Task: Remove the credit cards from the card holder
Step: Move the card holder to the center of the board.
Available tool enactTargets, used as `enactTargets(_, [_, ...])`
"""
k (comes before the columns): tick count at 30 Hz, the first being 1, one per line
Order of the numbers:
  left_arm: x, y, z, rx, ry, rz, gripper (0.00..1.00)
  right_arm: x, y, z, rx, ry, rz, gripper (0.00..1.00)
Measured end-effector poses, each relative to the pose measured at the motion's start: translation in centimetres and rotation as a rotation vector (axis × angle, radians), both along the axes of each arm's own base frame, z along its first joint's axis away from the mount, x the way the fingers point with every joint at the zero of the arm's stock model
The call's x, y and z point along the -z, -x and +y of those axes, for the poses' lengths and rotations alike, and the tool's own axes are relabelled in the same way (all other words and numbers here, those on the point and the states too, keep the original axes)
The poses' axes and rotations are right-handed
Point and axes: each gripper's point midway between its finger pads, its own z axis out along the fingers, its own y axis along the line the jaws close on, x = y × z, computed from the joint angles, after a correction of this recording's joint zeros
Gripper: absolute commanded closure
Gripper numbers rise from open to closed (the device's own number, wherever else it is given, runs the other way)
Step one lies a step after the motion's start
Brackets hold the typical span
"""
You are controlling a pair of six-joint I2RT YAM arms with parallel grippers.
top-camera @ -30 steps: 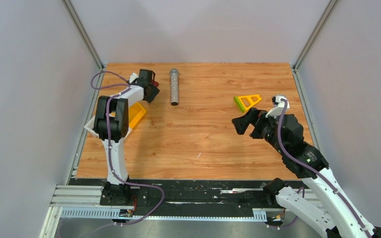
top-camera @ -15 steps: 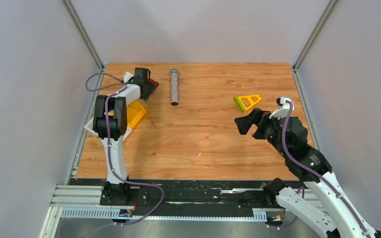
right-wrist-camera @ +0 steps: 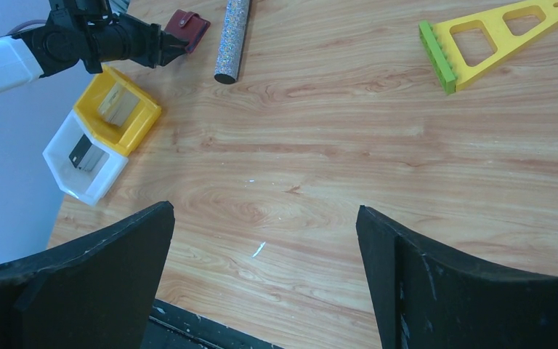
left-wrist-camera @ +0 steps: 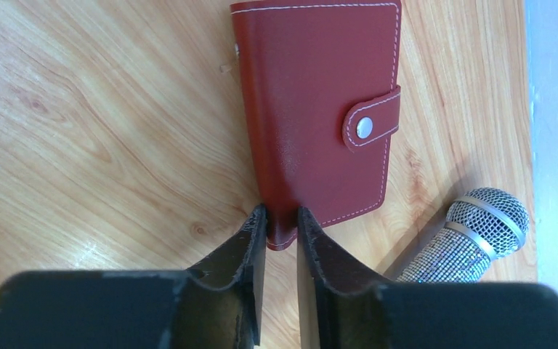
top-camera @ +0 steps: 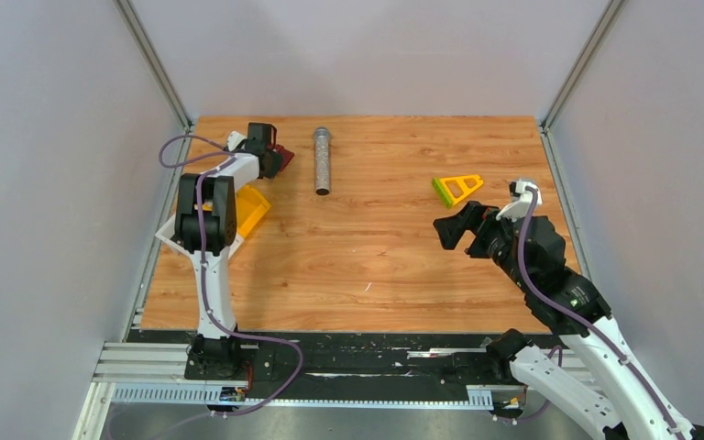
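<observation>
**A:** Where was the card holder [left-wrist-camera: 312,109] just then?

**B:** Flat on the tabletop [right-wrist-camera: 378,145], just to the left of the microphone [left-wrist-camera: 472,233] and not touching it. It was folded, with its snap tab fastened. My left hand [left-wrist-camera: 282,211] had its fingers drawn close on the holder's near corner, pinching that corner and nothing more.

**A:** And your other hand?

**B:** My right hand [right-wrist-camera: 263,211] hung spread wide and empty, well off to the right of the microphone.

**A:** The credit cards?

**B:** A tan-gold card [right-wrist-camera: 112,102] lay in the yellow tray [right-wrist-camera: 142,116] and a dark card [right-wrist-camera: 81,151] in the white tray [right-wrist-camera: 65,171]. Both trays sat nearer to me than the microphone and to its left. With the holder folded, I couldn't tell whether anything was left inside.

**A:** What worried you?

**B:** The grip. I judged that so small a bite on a rounded, smooth corner could let the holder pivot or slide free once I lifted or dragged it. If it swung, it could strike the microphone, which is round and would likely roll. And with the snap fastened, one hand alone couldn't have opened the holder, so pulling harder might only have torn it from my fingers.
</observation>
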Motion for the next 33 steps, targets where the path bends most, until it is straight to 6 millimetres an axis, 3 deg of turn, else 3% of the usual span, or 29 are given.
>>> enactTargets(8, [-0.2,0.0,-0.2,0.013,0.016,0.0,0.98,-0.6,0.4,-0.2,-0.001,-0.016,-0.019,0.0])
enactTargets(14, [-0.2,0.8,-0.5,0.041,0.018,0.012,1.0,-1.2,1.0,-0.4,-0.004,-0.044,-0.035,0.0])
enactTargets(33, [-0.5,10.8,-2.9,0.226,-0.078,0.2,0.99,-2.0,2.8,-1.0,-0.015,-0.094,-0.055,0.01])
